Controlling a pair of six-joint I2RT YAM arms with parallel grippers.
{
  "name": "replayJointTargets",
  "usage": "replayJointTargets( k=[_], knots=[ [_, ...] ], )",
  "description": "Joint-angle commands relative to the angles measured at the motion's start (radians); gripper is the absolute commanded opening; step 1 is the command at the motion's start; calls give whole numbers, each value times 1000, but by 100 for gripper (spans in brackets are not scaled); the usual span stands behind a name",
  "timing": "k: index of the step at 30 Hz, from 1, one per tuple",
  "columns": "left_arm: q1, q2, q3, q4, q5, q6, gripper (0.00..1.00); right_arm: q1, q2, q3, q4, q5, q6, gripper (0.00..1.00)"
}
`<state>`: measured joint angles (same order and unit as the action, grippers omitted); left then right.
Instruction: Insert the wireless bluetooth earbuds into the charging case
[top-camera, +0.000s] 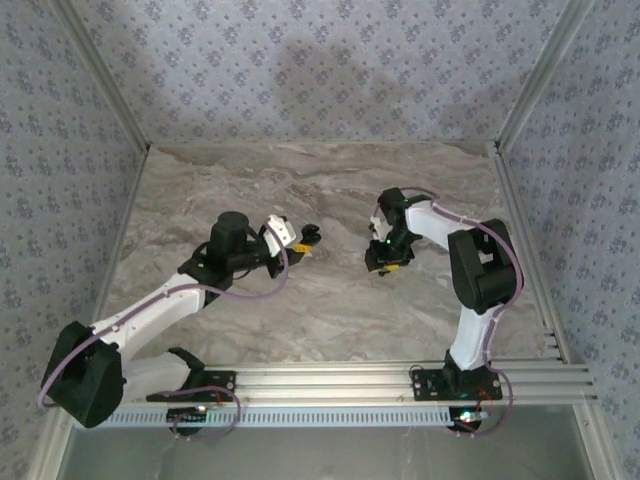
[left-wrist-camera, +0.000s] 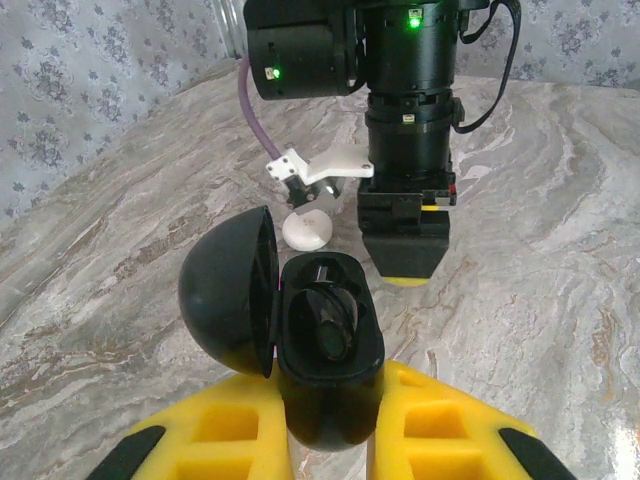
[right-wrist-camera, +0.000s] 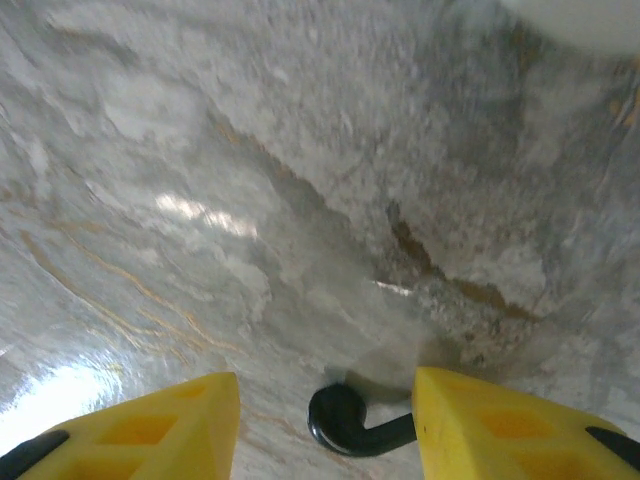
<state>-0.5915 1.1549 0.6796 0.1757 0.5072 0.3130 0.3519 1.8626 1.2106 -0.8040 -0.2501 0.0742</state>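
Over marble table (top-camera: 300, 180), left hand (left-wrist-camera: 330, 440) clasps open case (left-wrist-camera: 325, 320); right hand (right-wrist-camera: 327, 395) half-hides black earbud (right-wrist-camera: 335, 418), grip unclear.

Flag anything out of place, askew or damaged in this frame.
Nothing stands out. The left end effector holds the black charging case with its lid open, and a black earbud lies on the table between the fingers of the right end effector.

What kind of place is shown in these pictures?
Probably a small robot test cell: patterned walls close in a marble-look tabletop, and two robot arms are bolted to an aluminium rail at its near edge.
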Motion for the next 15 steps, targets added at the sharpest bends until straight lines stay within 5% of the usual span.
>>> replayJointTargets(
  k=[1, 7, 15],
  knots=[
    [-5, 5, 9, 11, 12, -11, 13, 4, -37, -49, -74, 0, -8, 50],
    [-6, 1, 9, 15, 17, -17, 13, 21, -61, -48, -97, -28, 2, 49],
    [-5, -8, 8, 11, 16, -18, 13, 33, -82, 71, -158, 133, 37, 45]
  ],
)
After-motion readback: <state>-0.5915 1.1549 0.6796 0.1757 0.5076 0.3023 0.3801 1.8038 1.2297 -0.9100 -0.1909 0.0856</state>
